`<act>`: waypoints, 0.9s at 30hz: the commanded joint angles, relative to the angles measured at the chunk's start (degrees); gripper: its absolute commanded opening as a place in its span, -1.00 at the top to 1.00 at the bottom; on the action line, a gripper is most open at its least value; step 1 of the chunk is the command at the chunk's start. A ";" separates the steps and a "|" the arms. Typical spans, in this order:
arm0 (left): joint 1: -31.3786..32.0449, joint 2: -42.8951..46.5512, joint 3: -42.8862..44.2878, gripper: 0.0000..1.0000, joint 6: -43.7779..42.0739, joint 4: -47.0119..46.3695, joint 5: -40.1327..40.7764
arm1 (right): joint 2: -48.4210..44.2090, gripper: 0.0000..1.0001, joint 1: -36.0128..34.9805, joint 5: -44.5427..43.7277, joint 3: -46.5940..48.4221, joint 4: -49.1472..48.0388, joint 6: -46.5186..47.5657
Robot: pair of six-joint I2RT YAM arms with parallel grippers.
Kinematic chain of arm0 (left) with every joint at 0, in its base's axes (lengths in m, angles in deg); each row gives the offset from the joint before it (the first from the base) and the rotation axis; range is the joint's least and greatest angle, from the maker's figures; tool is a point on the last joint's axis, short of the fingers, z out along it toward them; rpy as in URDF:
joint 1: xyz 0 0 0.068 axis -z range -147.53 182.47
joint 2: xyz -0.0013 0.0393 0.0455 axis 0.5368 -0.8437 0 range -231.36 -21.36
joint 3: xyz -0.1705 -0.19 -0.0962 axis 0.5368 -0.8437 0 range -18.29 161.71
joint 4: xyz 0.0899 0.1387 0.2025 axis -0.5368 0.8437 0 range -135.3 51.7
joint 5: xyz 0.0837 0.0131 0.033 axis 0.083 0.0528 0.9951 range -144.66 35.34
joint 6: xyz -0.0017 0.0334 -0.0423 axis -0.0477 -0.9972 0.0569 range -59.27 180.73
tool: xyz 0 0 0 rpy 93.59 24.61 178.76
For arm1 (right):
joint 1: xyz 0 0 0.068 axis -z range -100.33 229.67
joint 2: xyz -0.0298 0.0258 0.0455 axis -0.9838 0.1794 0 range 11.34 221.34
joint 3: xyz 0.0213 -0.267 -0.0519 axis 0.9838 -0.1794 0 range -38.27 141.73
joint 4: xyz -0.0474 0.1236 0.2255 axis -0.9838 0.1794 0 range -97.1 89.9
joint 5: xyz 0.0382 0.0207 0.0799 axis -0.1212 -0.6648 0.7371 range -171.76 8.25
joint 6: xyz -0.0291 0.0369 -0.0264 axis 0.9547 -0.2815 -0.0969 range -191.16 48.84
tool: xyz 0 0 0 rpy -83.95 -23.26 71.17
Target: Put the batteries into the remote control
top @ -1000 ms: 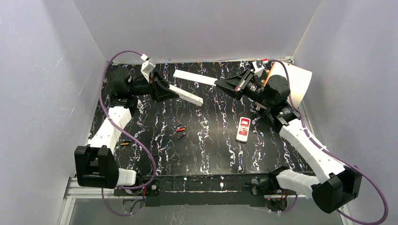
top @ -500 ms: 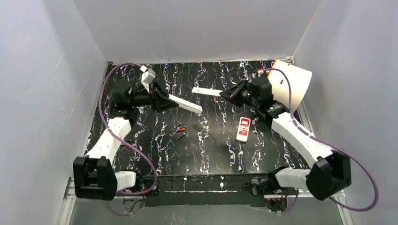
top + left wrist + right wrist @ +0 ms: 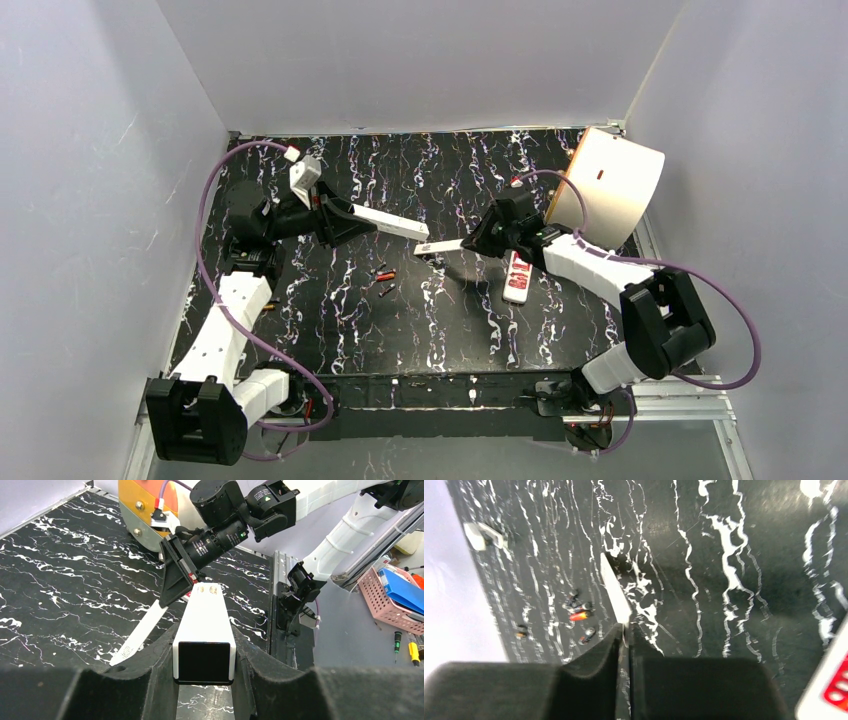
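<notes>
A long white remote control (image 3: 392, 222) is held out over the black marbled table, my left gripper (image 3: 345, 216) shut on its near end. From the left wrist its dark end face (image 3: 204, 661) sits clamped between my fingers. My right gripper (image 3: 482, 240) is shut on a thin white cover strip (image 3: 443, 246) that points left, its tip just below the remote's far end. In the right wrist view the strip (image 3: 614, 586) sticks out from the shut jaws low over the table. Orange-red and black batteries (image 3: 385, 275) lie loose below both, and the right wrist shows them (image 3: 579, 615) left of the strip.
A small white remote with a red face (image 3: 517, 277) lies just right of my right gripper. A large white cylinder (image 3: 615, 185) lies on its side at the back right. In the right wrist view, a small white oblong piece (image 3: 484, 535) rests near the table's far edge.
My right arm has swung down and toward the centre, bringing the strip from the back to beside the remote's tip. My left arm has shifted the remote slightly nearer.
</notes>
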 commanded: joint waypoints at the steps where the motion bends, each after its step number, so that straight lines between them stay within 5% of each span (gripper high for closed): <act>1: -0.36 0.78 2.67 1.00 -0.81 0.83 -0.83 | -1.13 0.35 0.03 -1.97 0.31 1.64 3.92; 7: -0.37 0.10 4.12 1.00 -0.24 0.95 -2.11 | -8.73 -0.58 0.09 0.05 0.74 5.34 7.04; 9: -0.38 -0.31 4.86 1.00 0.15 0.98 -3.08 | -12.05 -0.68 0.04 3.10 2.21 5.68 11.37; 13: 0.15 -0.94 6.84 1.00 1.48 1.04 -5.90 | -17.26 -0.88 -0.05 25.07 6.13 -0.65 21.83; 18: 1.22 -0.12 8.64 1.00 1.02 0.99 -8.62 | -17.21 -0.97 -0.38 44.26 10.10 -10.82 19.74; 27: 2.23 -1.09 11.71 1.00 3.95 1.02 -14.29 | -12.71 -0.97 -5.39 45.71 24.36 8.49 42.90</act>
